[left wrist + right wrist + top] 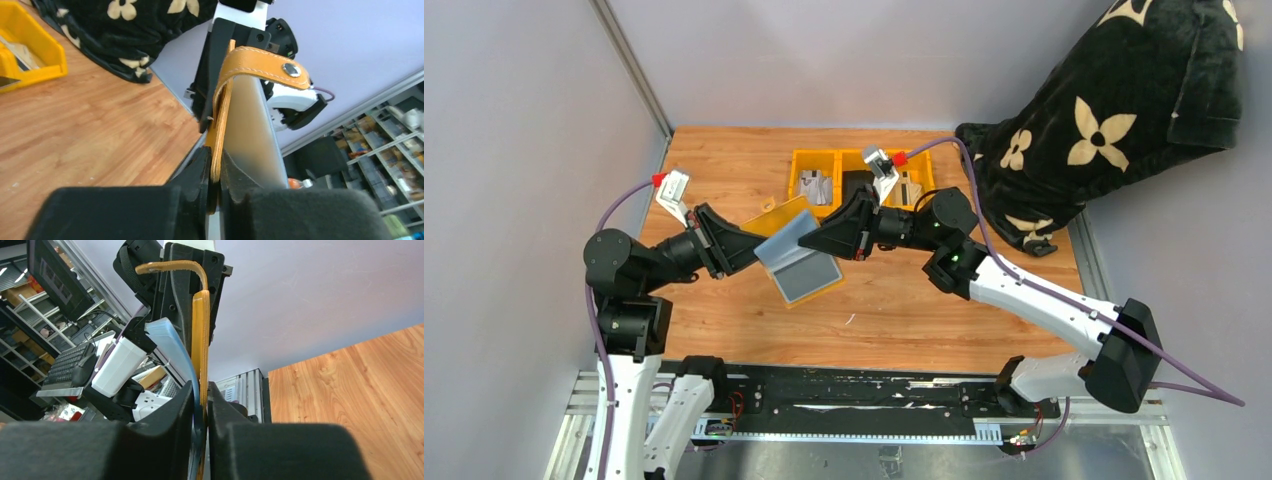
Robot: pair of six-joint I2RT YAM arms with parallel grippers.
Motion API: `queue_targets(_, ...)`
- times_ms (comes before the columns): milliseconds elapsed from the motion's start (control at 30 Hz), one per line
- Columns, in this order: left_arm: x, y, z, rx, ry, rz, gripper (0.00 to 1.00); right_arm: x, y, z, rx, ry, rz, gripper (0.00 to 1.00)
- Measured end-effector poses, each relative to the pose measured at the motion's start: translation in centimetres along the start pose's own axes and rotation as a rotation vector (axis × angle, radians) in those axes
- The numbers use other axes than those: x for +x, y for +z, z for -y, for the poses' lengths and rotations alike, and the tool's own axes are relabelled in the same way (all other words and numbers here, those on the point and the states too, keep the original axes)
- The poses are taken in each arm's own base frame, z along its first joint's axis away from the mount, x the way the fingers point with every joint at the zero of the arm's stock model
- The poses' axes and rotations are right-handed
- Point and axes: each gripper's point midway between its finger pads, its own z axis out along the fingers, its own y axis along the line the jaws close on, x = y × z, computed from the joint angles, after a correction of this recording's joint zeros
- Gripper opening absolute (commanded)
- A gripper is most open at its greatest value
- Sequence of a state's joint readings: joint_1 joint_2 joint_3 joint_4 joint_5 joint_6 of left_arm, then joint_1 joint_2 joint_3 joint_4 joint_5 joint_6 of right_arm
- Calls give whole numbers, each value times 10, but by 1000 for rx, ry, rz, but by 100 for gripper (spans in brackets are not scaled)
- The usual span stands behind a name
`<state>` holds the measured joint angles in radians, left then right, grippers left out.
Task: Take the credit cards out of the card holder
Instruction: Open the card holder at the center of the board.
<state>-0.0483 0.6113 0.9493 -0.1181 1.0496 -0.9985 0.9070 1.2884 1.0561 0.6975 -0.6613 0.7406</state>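
Note:
The card holder [807, 277], a mustard-yellow wallet with grey-blue lining, hangs open above the middle of the table, held between both grippers. My left gripper [762, 250] is shut on its left leaf. In the left wrist view the yellow edge [220, 125] runs up from between my fingers, and the snap strap [291, 70] curls over the top. My right gripper [812, 240] is shut on the other leaf. The right wrist view shows the yellow edge [201, 335] and blue lining [175, 347] pinched in the jaws. No credit cards show in the holder.
Three yellow plastic bins [809, 157] stand at the back of the table, holding grey items and a black object [856, 183]. A black blanket with cream flowers [1104, 110] is heaped at the back right and overlaps the table corner.

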Motion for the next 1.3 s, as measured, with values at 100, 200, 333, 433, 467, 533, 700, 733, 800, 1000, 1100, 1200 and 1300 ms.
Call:
queue_targets(100, 2, -1, -2, -7, 34, 0, 54, 1, 0, -4, -16, 21, -6, 0)
queue_targets(200, 6, -2, -8, -31, 55, -11, 84, 2, 0, -6, -25, 33, -10, 0)
queue_targets(333, 8, -5, -14, -75, 106, -20, 94, 4, -2, -7, -17, 47, -16, 0)
queue_targets(433, 7, -8, -10, -82, 152, -13, 95, 7, -6, -7, -6, 57, -25, 0)
queue_targets(467, 7, -9, -7, -76, 169, -10, 95, 8, -7, -7, -3, 61, -27, 0)
queue_targets(533, 7, -11, 1, -59, 200, -1, 95, 9, -8, -7, 2, 68, -31, 0)
queue_targets(700, 12, -16, 19, 7, 252, 10, 92, 11, -10, -7, 11, 87, -41, 0)
queue_targets(733, 13, -16, 22, 22, 254, 10, 91, 12, -10, -6, 14, 95, -45, 0)
queue_targets(800, 13, -16, 27, 51, 243, 17, 91, 14, -10, -6, 18, 112, -50, 0)
queue_targets(1000, 11, -15, 21, 34, 268, 30, 79, 16, -10, -7, 15, 126, -59, 0)
queue_targets(1100, 14, -16, 7, -23, 303, 29, 67, 17, -6, -9, 1, 128, -71, 0)
queue_targets(1200, 17, -17, -8, -74, 308, 23, 47, 20, 3, -14, -28, 135, -94, 0)
queue_targets(1300, 22, -17, -18, -94, 287, 10, 24, 25, 9, -15, -46, 143, -117, 0)
